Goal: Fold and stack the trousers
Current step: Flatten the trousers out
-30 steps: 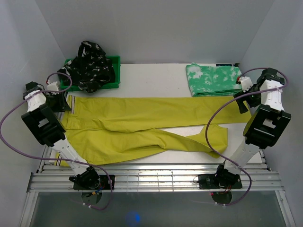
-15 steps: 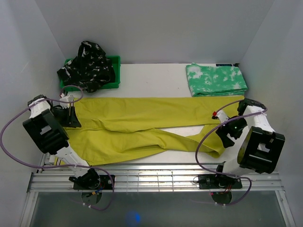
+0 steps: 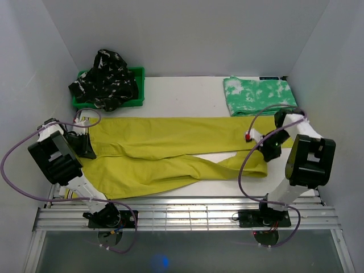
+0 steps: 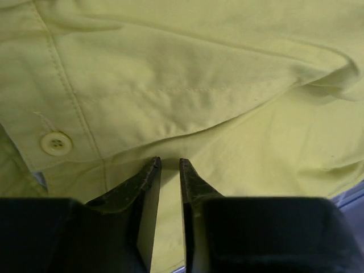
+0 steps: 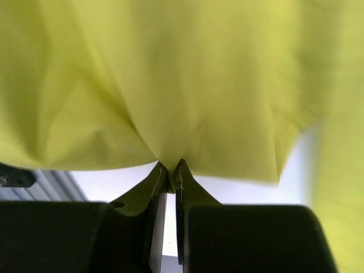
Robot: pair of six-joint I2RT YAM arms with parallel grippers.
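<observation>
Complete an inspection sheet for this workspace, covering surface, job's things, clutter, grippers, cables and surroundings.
Surface: white table, partly covered by cloth.
Job's things: mustard trousers spread across the table, near leg crooked; green-and-white pair folded far right; black pair heaped in the green bin.
Clutter: nothing seen.
Grippers: left gripper nearly closed at the mustard waist, grip unclear; right gripper pinching the near leg's end.
Cables: purple cables loop off both arms; the right one crosses the near leg.
Surroundings: white walls; metal rails at near edge.

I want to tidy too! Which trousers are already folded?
The green-and-white mottled trousers, a neat rectangle. The mustard-yellow pair lies spread out; the black pair is heaped in the bin.
</observation>
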